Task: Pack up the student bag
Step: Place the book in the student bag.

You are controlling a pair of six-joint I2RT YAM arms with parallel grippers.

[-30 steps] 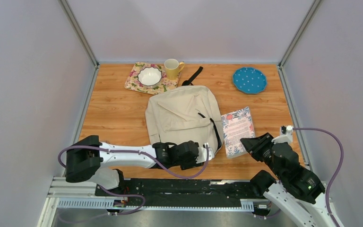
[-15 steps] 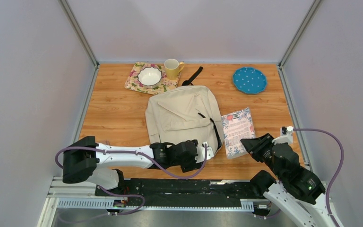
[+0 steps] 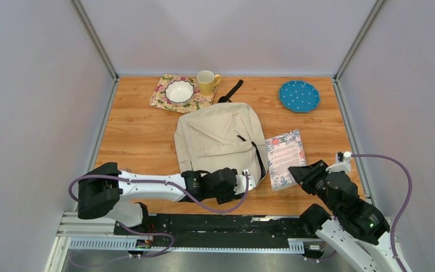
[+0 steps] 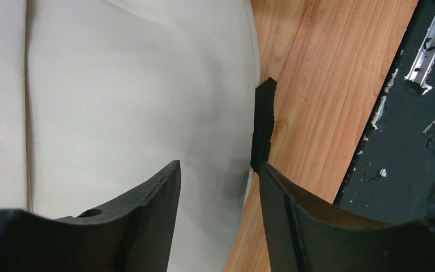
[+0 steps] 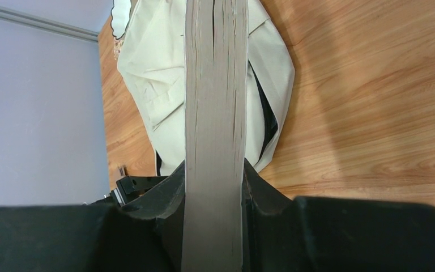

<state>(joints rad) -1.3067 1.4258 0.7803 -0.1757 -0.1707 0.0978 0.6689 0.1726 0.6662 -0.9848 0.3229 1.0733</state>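
Your left gripper point(image 4: 218, 167) gapes empty over student bag point(image 3: 215, 139): looks soft, floppy, so pinch near-edge seam; right gripper point(image 5: 214, 167) clamps book point(image 3: 285, 154) beside bag.

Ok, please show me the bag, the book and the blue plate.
bag point(image 3: 215, 136): top view, middle of its cream front.
book point(image 3: 285, 154): top view, centre of its cover.
blue plate point(image 3: 299, 95): top view, centre of its dotted face.

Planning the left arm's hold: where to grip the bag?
The student bag lies flat, so probably pinch its near right corner hem, beside the black strap tab. Come in low from the robot's side; the open left pincer brackets that edge.
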